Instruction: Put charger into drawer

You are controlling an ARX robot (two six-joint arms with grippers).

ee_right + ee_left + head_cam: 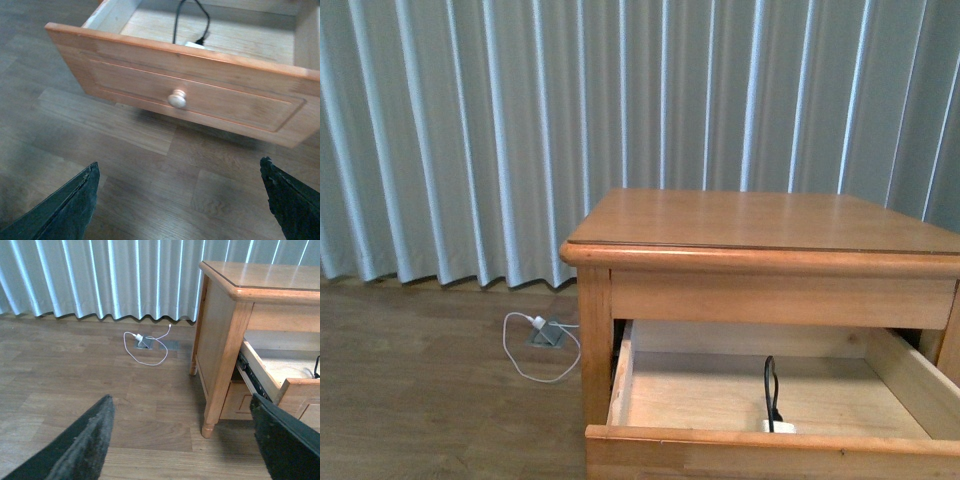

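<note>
The small white charger block [776,425] with black cable lies inside the pulled-out honey-coloured wooden drawer [770,441], just behind its front edge. The left claw [181,400] and right claw [179,164] gape empty above open wooden floor [60,360].

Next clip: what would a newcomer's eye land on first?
The top drawer of the nightstand stands pulled open, the charger lying inside near its front board. Left of the nightstand, a white plug and its cable lie on the floor by the curtain.
</note>
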